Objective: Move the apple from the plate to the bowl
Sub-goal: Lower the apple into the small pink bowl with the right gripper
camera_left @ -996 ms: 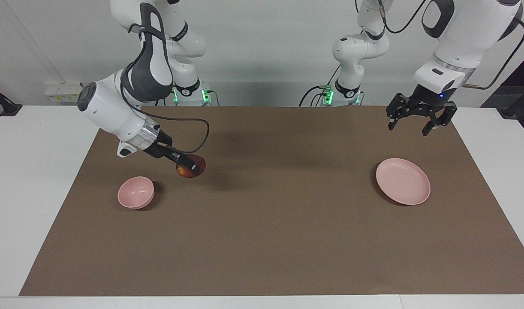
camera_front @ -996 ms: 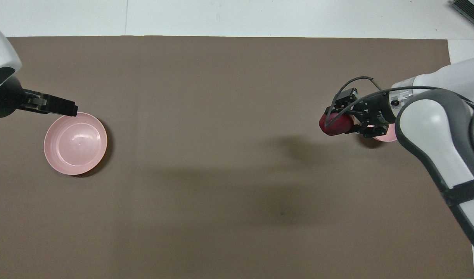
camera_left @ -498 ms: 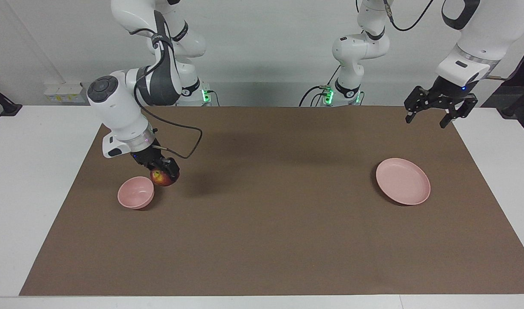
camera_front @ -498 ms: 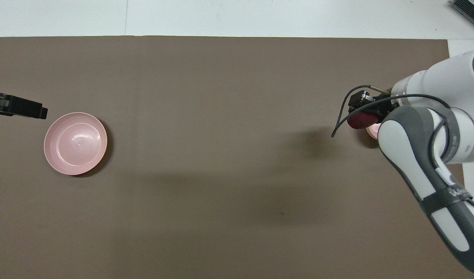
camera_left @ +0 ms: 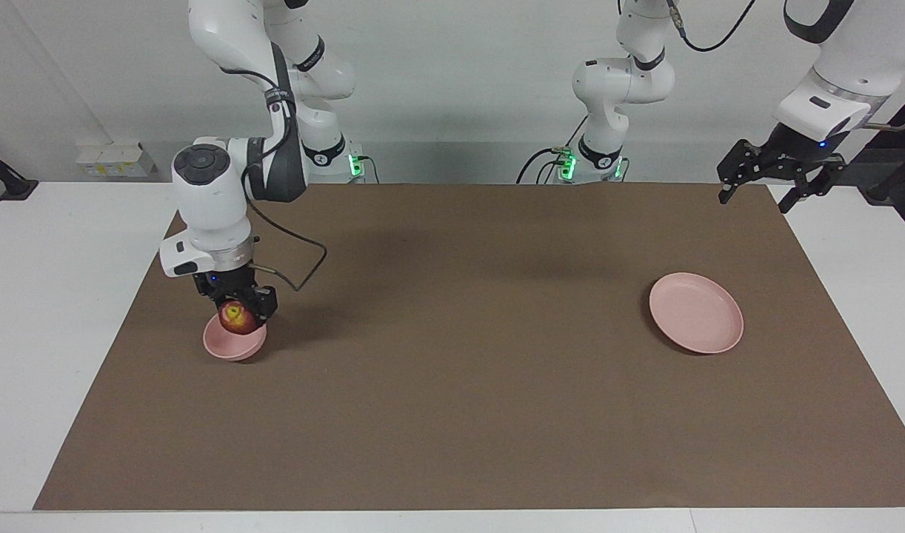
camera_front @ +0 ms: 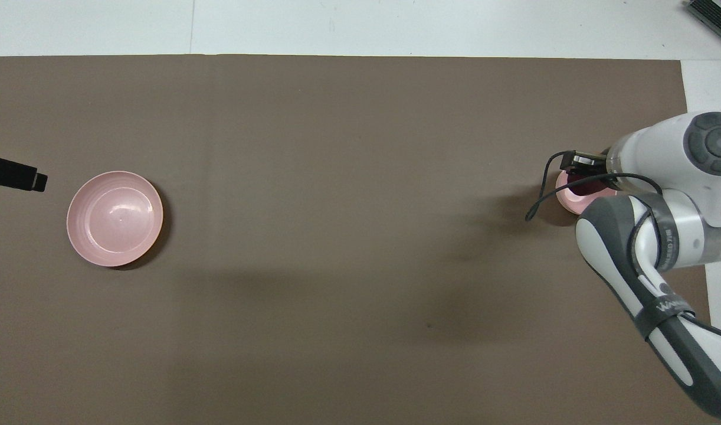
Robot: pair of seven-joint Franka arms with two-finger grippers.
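My right gripper (camera_left: 238, 314) points down and is shut on the dark red apple (camera_left: 235, 317), which has a yellowish patch. It holds the apple just over the small pink bowl (camera_left: 229, 346) at the right arm's end of the table. In the overhead view the apple (camera_front: 590, 188) shows over the bowl (camera_front: 570, 203), partly hidden by the right arm. The flat pink plate (camera_left: 695, 312) lies bare at the left arm's end and also shows in the overhead view (camera_front: 114, 218). My left gripper (camera_left: 756, 197) is open and raised, over the mat's edge by the plate's end.
A brown mat (camera_left: 452, 385) covers most of the white table (camera_left: 60, 311). In the overhead view only the tip of the left gripper (camera_front: 15, 177) shows, beside the plate.
My right gripper has swung with the apple toward the right arm's end, turned downward, and now hangs over the bowl. My left gripper has drawn up and away from the plate.
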